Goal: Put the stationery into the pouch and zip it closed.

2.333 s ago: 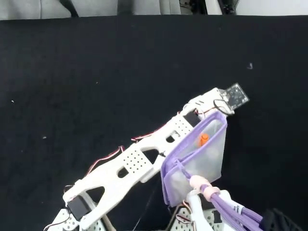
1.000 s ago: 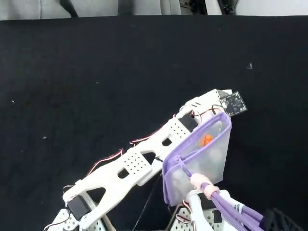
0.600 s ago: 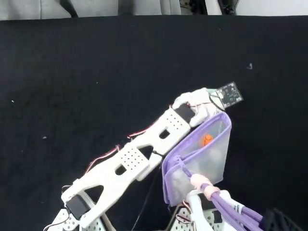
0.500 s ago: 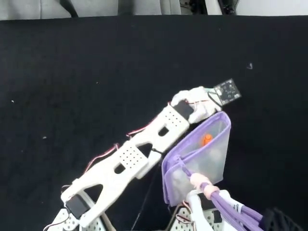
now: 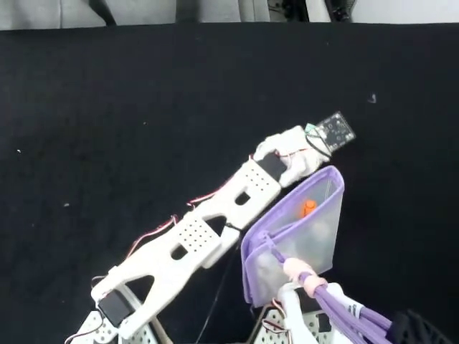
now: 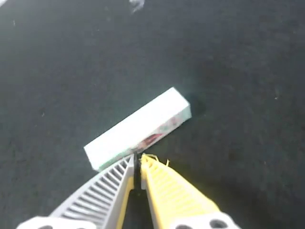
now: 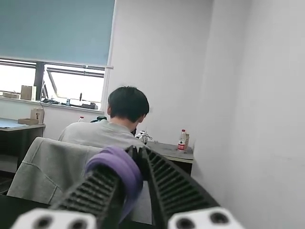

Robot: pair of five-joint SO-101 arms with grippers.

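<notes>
Your left gripper (image 6: 139,160) has swung off the mouth of the pouch (image 5: 297,229). Now clenched empty, its tips sit at the long side of the eraser (image 6: 138,128) on the table (image 6: 238,71). Your right gripper (image 7: 137,152) clamps the pouch's purple strap (image 7: 119,168).

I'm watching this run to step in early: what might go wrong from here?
The left claw is shut, its tips at the long edge of the white block; lowering so might shove it, not grip it. The pouch is held by its purple strap in the right claw; it might swing and spill the orange item inside.
</notes>
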